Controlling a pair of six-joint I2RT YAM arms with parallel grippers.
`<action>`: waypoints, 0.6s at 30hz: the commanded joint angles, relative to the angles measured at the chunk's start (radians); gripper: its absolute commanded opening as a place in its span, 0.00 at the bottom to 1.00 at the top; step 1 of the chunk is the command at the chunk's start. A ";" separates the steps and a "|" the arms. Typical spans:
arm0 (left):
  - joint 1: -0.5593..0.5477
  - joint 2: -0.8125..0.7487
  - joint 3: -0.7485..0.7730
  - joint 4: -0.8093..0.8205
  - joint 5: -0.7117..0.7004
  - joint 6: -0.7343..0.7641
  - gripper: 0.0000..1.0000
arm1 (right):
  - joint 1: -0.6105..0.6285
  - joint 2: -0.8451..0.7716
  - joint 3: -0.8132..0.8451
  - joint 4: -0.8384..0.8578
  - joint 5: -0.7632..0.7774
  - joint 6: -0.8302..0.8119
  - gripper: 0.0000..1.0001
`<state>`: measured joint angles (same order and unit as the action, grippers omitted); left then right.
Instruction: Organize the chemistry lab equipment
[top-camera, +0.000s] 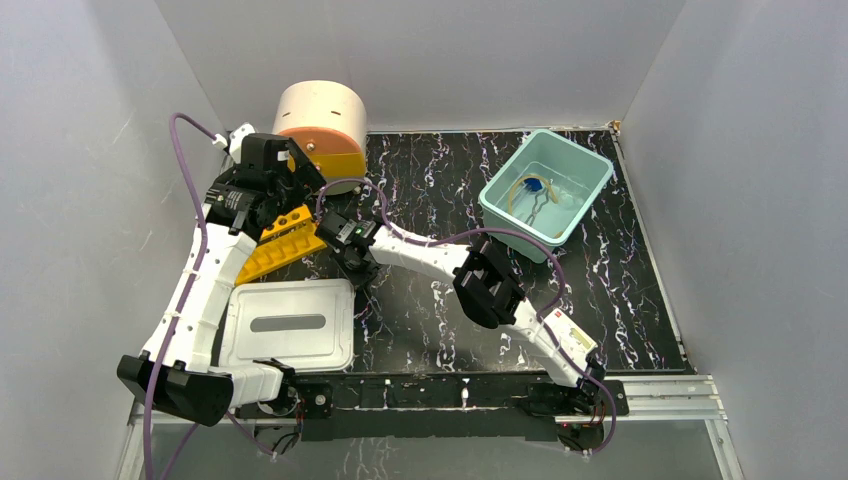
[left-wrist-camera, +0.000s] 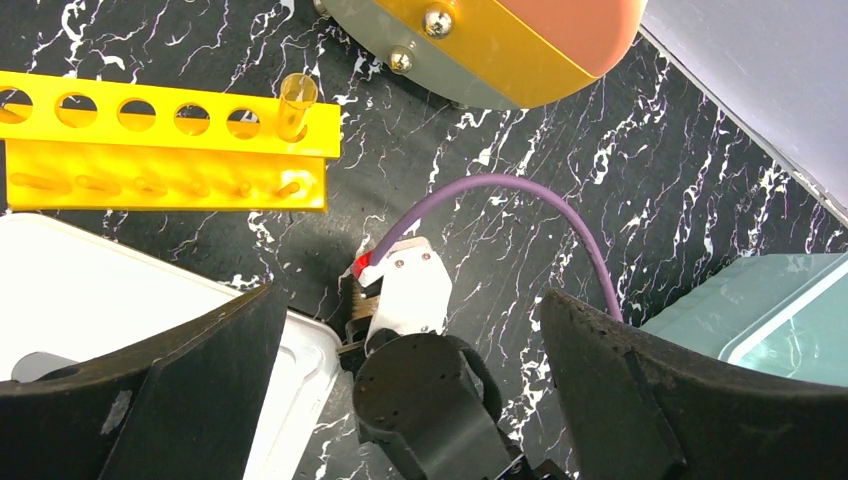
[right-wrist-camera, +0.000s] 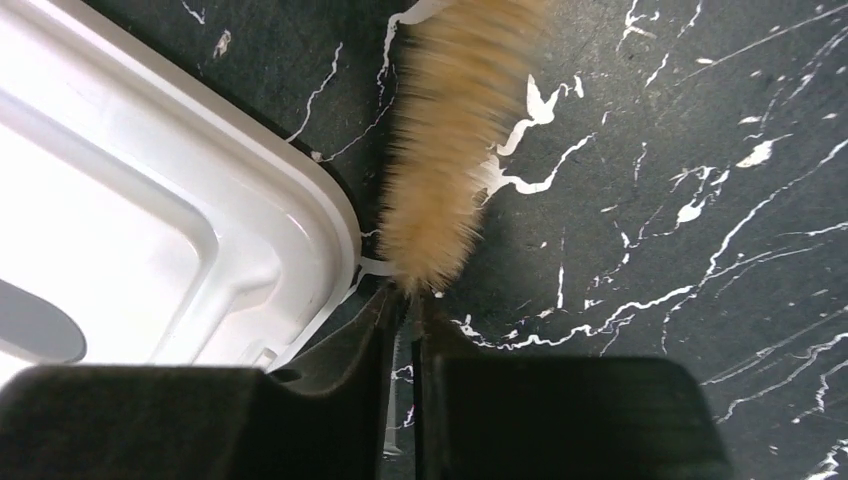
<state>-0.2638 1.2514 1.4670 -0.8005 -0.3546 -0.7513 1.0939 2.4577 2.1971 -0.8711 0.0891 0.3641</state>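
My right gripper (right-wrist-camera: 408, 300) is shut on the thin wire handle of a tan bristle brush (right-wrist-camera: 450, 150), which points away from the jaws just over the black mat, beside the corner of a white lid (right-wrist-camera: 150, 200). In the top view this gripper (top-camera: 355, 265) is at the lid's far right corner. My left gripper (left-wrist-camera: 408, 295) is wide open and empty, hovering above the right wrist. The orange-yellow holed rack (left-wrist-camera: 170, 140) lies at upper left with one amber tube (left-wrist-camera: 296, 105) in its end hole; it also shows in the top view (top-camera: 285, 245). The amber hose, blue-tipped piece (top-camera: 534, 184) and wire clamp lie in the teal bin (top-camera: 500, 205).
A round cream and orange machine (top-camera: 320, 125) stands at the back left. The white lid (top-camera: 290, 325) lies at the front left. Purple cables (left-wrist-camera: 520, 195) loop over the mat. Grey walls close in both sides.
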 joint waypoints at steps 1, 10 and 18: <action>0.005 -0.030 0.014 -0.002 -0.025 0.010 0.98 | 0.011 0.066 0.067 -0.071 0.118 0.007 0.15; 0.005 -0.036 0.064 -0.012 -0.044 0.023 0.98 | 0.007 -0.040 0.011 -0.006 0.209 -0.005 0.00; 0.005 -0.041 0.147 -0.022 -0.088 0.039 0.98 | -0.057 -0.380 -0.305 0.204 0.341 0.040 0.00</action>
<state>-0.2638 1.2472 1.5539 -0.8131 -0.3893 -0.7307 1.0897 2.2986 1.9812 -0.7986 0.3141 0.3683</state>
